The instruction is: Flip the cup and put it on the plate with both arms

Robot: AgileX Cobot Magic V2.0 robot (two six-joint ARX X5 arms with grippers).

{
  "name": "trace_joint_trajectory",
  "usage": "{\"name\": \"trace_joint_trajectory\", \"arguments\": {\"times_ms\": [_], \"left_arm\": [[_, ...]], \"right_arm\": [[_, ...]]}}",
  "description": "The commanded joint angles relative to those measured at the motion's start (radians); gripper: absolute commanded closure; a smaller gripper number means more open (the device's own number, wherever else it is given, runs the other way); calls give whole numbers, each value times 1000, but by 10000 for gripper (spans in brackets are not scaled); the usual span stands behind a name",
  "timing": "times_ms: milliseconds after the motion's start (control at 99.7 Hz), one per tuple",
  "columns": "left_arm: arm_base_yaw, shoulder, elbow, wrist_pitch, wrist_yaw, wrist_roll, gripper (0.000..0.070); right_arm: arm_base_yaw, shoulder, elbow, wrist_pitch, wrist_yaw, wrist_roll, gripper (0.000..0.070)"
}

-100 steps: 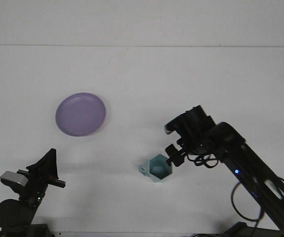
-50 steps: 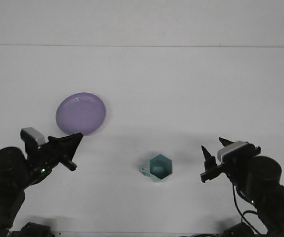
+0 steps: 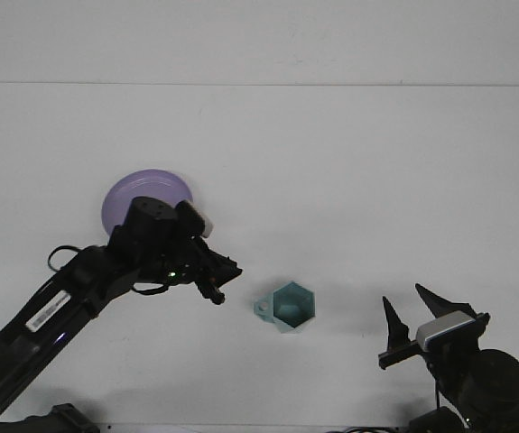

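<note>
Front view, the only one given, looked forward over a white table (image 3: 331,153). A teal hexagonal cup (image 3: 291,306) stood upright on it, mouth up, with its small handle on the left side. The left gripper (image 3: 220,279) reached in from the lower left on a dark arm, and its fingertips pointed right and slightly down toward the cup. The cup lay just beyond those fingertips, to their right and a little lower, apart from them with bare table between. Whether the left fingers were spread or closed could not be told, since they merged into one dark shape. Behind the left wrist, a purple plate (image 3: 142,189) was partly hidden by the arm, on the far side of the fingers from the cup. The right gripper (image 3: 421,316) sat low near the bottom right corner, its two pointed fingers spread wide and holding nothing. The cup was well to the left of those fingers.
</note>
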Motion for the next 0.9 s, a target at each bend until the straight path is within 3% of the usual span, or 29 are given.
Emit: {"name": "trace_joint_trajectory", "arguments": {"times_ms": [0, 221, 441, 531, 682, 892], "left_arm": [[-35, 80, 82, -46, -19, 45, 340], [-109, 296, 291, -229, -40, 140, 317], [-181, 443, 409, -317, -141, 217, 313], [-205, 477, 420, -319, -146, 219, 313], [-235, 527, 420, -317, -238, 234, 310], [-243, 576, 420, -262, -241, 233, 312]], "right_arm": [[1, 4, 7, 9, 0, 18, 285], [1, 4, 7, 8, -1, 18, 285], [1, 4, 7, 8, -1, 18, 285], [1, 4, 7, 8, -1, 18, 285], [1, 4, 7, 8, -1, 18, 285], [1, 4, 7, 8, -6, 18, 285]]}}
